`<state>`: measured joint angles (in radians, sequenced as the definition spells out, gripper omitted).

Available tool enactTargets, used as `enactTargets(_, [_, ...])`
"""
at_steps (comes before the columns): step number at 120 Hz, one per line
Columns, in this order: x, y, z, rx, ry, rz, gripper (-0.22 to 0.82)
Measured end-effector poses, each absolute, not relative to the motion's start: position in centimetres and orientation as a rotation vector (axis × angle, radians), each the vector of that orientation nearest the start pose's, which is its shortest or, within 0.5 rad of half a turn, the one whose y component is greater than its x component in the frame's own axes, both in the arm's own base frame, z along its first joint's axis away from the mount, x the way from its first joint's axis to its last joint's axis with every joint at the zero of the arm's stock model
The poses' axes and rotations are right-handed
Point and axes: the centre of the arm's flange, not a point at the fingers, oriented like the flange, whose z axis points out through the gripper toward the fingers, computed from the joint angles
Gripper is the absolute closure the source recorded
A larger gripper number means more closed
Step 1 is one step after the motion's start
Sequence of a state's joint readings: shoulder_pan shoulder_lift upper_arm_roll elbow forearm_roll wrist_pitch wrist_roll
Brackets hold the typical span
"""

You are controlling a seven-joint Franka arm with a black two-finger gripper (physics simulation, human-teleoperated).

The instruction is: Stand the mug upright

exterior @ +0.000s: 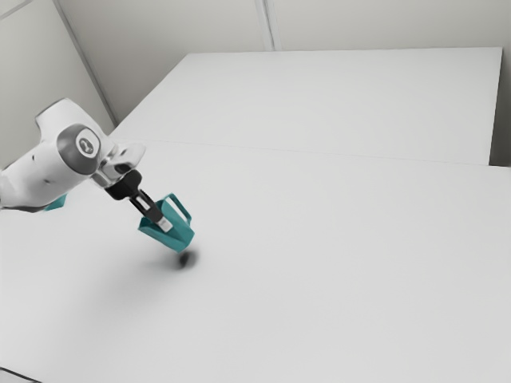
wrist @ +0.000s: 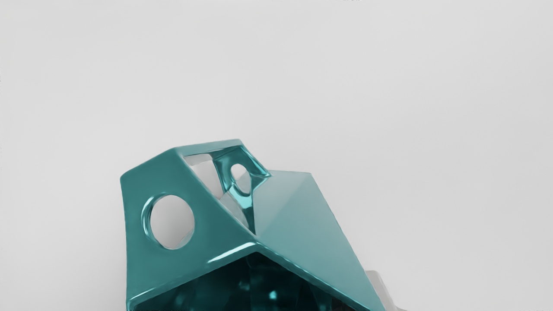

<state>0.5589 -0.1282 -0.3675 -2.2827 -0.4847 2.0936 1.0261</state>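
Mug (exterior: 180,233) is teal and hanging tilted just above the table (exterior: 335,255), mouth facing back at the claw (exterior: 164,224), dark shadow underneath. The claw's pinched on one wall, fingers only about a wall's thickness apart, one inside and one outside. Handle's (exterior: 180,207) off to the side of the grip. There's a round emblem (exterior: 86,145) on the arm (exterior: 44,177), too small to read, and some teal thing (exterior: 56,204) pokes out behind it.
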Motion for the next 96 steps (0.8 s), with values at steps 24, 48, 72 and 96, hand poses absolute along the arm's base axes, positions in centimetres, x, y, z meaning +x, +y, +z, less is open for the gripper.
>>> enactTargets(24, [49.3,1.3,41.5,-3.092,1.023,-0.193,0.78])
enactTargets(48, [48.6,-2.1,40.4,-3.026,0.938,-0.150,0.78])
enactTargets(72, [48.6,-3.4,39.3,-3.011,0.827,-0.109,0.78])
enactTargets(96, [48.9,-3.3,37.3,-3.051,0.704,-0.050,0.78])
